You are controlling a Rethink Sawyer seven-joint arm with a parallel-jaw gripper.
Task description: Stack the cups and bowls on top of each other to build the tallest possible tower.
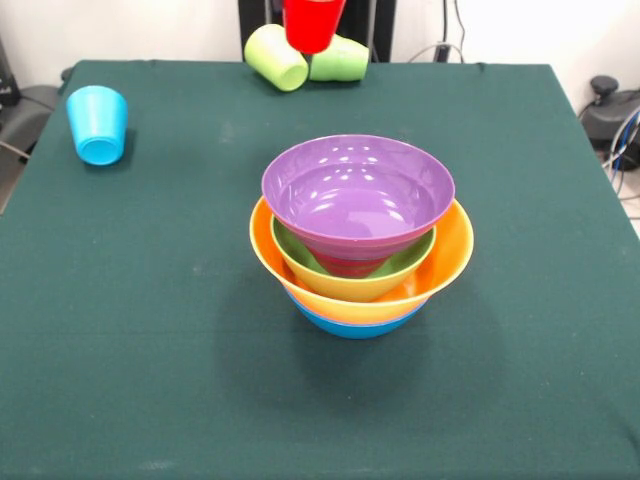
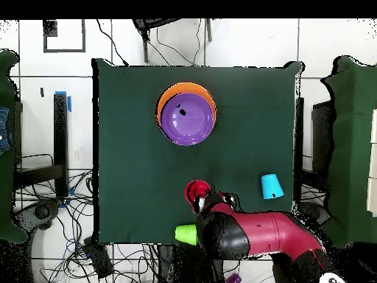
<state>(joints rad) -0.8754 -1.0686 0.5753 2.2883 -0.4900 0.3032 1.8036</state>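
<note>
- I see the tower (image 1: 358, 240) of bowls mid-table, purple bowl (image 1: 357, 195) topmost.
- Red cup (image 1: 311, 22) hangs aloft; my gripper is closed on it.
- Sky blue cup (image 1: 98, 123), yellow-green cup (image 1: 276, 57) and green cup (image 1: 342, 61) lie unstacked.

Glossy multicoloured plastic bowl tower (image 1: 360, 240) stands approx. mid-table on dark green cloth-covered table (image 1: 520, 380); wide purple plastic bowl (image 1: 357, 195) on top, nested in green plastic bowl (image 1: 410, 260), w/ large orange plastic bowl (image 1: 445, 255) below, blue plastic bowl (image 1: 355, 325) at bottom; sky blue plastic tumbler (image 1: 98, 123) lies on its side far left, well apart; yellow-green plastic tumbler (image 1: 276, 57) & green plastic tumbler (image 1: 342, 62) lie touching at far edge; red plastic tumbler (image 1: 312, 22) raised above them.
</note>
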